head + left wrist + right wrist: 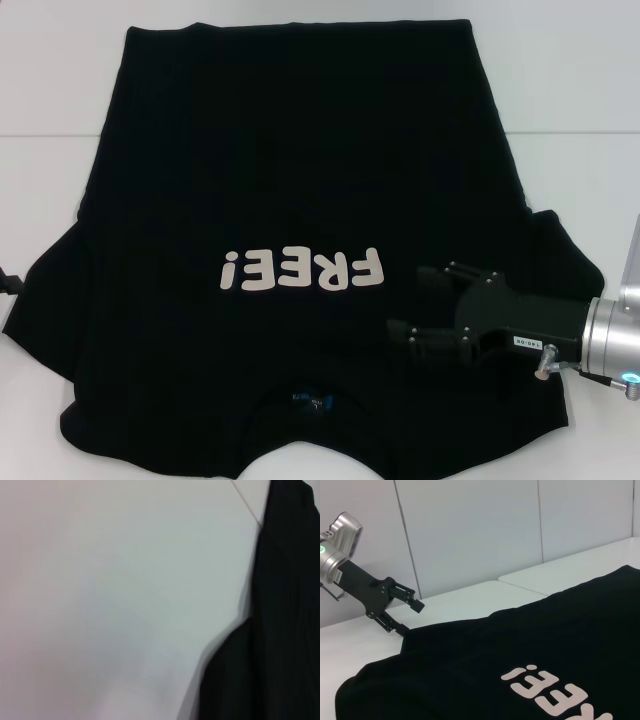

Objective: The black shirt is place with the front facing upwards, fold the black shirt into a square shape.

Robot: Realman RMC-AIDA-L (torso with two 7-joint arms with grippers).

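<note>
The black shirt point(290, 190) lies spread flat on the white table point(60, 90), front up, collar toward me. Its pale "FREE!" lettering point(302, 270) reads upside down from my head, and a small blue neck label point(310, 402) shows at the collar. My right gripper point(412, 300) hovers open over the shirt's right shoulder area, nothing between its fingers. In the right wrist view my left gripper point(411, 617) stands open at the edge of the far sleeve; in the head view only a sliver of it shows at the left border. The left wrist view shows the shirt's edge point(270, 645) on bare table.
A seam point(570, 133) runs between table panels at the right. Grey wall panels point(470, 530) stand behind the table in the right wrist view. White table surface borders the shirt on the left, right and far sides.
</note>
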